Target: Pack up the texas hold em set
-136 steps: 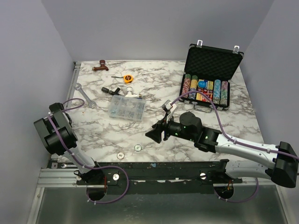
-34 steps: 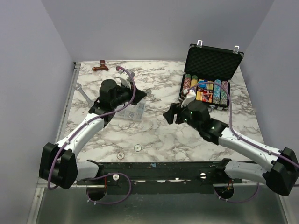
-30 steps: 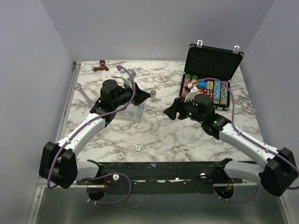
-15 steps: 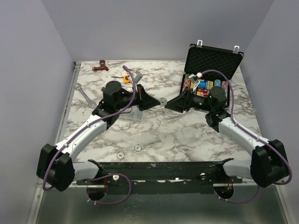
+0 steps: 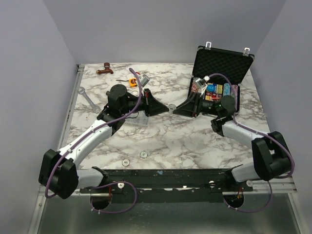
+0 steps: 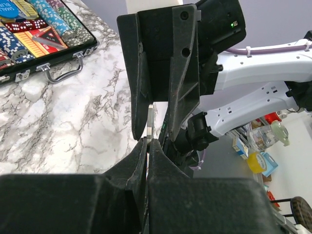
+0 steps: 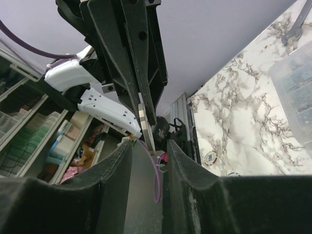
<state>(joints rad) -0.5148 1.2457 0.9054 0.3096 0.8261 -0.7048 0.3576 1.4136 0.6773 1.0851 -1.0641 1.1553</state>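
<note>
The black case (image 5: 222, 66) stands open at the back right, with rows of chips (image 5: 214, 92) inside; it also shows in the left wrist view (image 6: 39, 44). My left gripper (image 5: 163, 108) (image 6: 147, 141) is shut on a poker chip (image 5: 171, 107) (image 6: 150, 119), held edge-on above the middle of the table. My right gripper (image 5: 177, 110) (image 7: 148, 146) faces it with its jaws open on either side of the chip (image 7: 146, 126), not touching it. Two loose chips (image 5: 144, 154) (image 5: 126, 162) lie near the front edge; the right wrist view shows one (image 7: 210, 157).
A clear compartment box (image 5: 139, 117) (image 7: 297, 92) lies under the left arm. A wrench (image 5: 87, 97), a yellow tape measure (image 5: 132, 82) and a brown fitting (image 5: 105, 69) lie at the back left.
Both grippers have closed the gap above the table's middle. The right gripper's open jaws now straddle the chip that the left gripper holds.
</note>
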